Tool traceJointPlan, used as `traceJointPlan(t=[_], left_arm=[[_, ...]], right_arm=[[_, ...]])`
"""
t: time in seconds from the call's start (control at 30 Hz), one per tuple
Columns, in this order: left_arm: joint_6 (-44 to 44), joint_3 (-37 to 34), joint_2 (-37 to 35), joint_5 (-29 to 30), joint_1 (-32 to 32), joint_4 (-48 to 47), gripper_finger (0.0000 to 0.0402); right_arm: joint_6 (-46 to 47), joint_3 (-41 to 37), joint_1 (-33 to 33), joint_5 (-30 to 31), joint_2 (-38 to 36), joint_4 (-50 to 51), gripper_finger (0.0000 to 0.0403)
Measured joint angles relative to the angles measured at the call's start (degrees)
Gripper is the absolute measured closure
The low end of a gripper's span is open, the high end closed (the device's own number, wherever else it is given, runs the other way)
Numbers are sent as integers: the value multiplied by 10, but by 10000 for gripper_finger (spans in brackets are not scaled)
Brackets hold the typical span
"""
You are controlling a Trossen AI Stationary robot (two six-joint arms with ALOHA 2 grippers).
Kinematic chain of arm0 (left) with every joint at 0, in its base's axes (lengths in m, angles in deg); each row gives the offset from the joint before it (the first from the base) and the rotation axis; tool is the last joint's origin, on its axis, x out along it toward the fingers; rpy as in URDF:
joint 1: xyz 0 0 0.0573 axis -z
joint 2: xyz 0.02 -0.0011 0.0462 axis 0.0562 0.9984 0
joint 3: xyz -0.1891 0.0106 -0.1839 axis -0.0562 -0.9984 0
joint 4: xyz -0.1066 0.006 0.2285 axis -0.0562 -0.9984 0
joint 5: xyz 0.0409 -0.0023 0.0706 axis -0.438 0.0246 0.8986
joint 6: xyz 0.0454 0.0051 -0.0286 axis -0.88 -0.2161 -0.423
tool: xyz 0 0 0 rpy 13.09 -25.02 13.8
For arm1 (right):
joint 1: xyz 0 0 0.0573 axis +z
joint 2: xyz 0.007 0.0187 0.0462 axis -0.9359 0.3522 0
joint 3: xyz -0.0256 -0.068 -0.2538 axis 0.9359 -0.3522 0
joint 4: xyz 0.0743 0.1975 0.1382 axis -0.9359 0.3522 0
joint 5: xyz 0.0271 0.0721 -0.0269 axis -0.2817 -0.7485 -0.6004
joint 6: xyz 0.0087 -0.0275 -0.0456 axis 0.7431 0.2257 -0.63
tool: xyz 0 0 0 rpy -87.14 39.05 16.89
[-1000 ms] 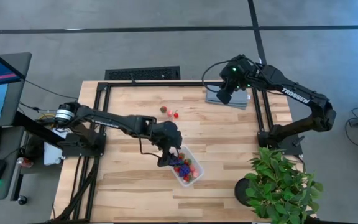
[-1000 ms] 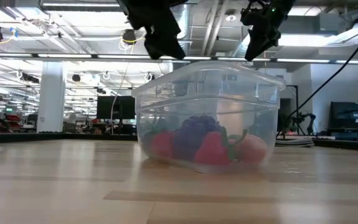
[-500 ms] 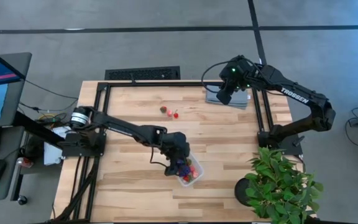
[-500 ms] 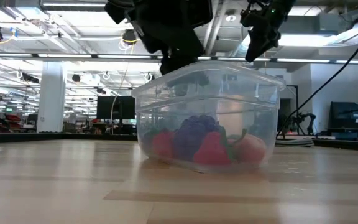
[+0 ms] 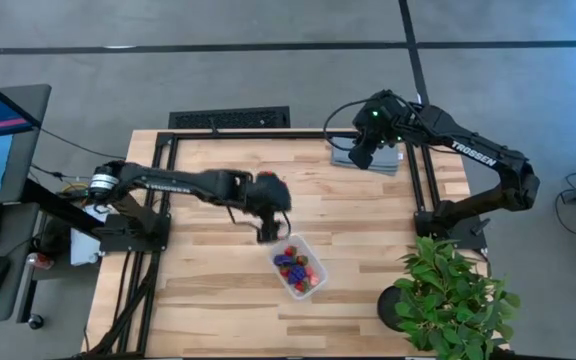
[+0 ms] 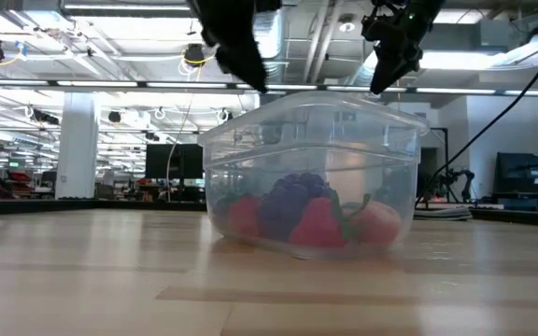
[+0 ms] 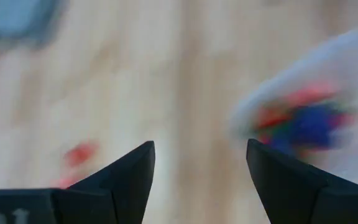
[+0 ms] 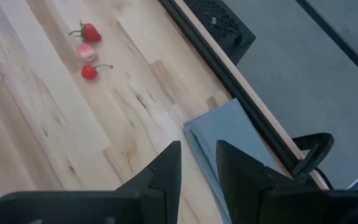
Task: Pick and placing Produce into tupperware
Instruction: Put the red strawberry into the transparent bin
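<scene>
Left claw above the tabletop
Left claw (image 5: 266,232), empty, fingers spread, centre frame, up-left of the tupperware (image 5: 299,267); right claw (image 5: 360,157) part open, upper right.

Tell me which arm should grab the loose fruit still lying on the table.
Left, probably. The left gripper is open and empty, between the tupperware and the three loose pieces. The right gripper is part open, parked over the grey cloth at the table's far edge.

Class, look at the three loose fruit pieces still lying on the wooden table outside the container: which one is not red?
The middle piece, the pale pink roundish fruit. It lies between the red strawberry-like piece and the red cherry-like piece with a thin stem.
</scene>
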Motion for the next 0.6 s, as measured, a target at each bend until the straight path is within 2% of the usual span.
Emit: traceJointPlan(t=[0.1, 0.23, 0.47, 0.6], left_arm=[[-1, -2, -12, 70, -32, -75, 157], [-17, -2, -21, 98, -76, -119, 157], [-91, -8, -18, 82, -149, -139, 157], [-153, -21, -18, 21, -193, -117, 157]], right_arm=[[0, 0, 0, 0, 0, 1, 280], [4, 0, 3, 0, 0, 1, 280], [11, 0, 18, -1, 0, 3, 280], [11, 0, 29, -2, 0, 3, 280]])
